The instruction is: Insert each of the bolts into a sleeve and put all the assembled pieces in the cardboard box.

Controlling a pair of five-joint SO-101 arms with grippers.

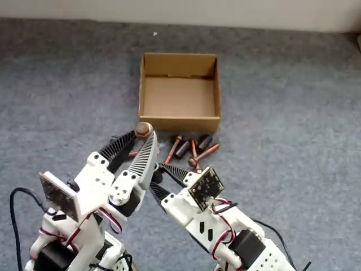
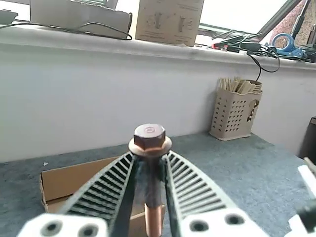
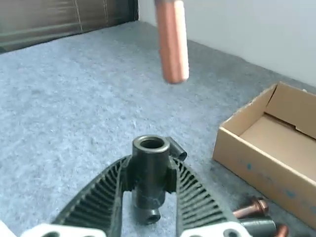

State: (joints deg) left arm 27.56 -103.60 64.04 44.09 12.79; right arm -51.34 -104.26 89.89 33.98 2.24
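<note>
The left fingers (image 2: 111, 182) are clamped on the shank of a bolt (image 2: 149, 138), just under its head, with the head up and the bare shank pointing down. The right fingers (image 3: 96, 197) are closed around a sleeve (image 3: 149, 170), which is held upright with its open bore facing up. In the right wrist view the shank tip hangs above the sleeve, well apart from it and apparently a little off the bore's line (not yet entered). Both long axes run near vertical, so insertion probably calls for centring the tip over the bore, then lowering the bolt. The box (image 1: 179, 121) stands beyond both arms, with loose bolts and sleeves (image 1: 192, 148) on the worktop (image 1: 282, 113) before it.
</note>
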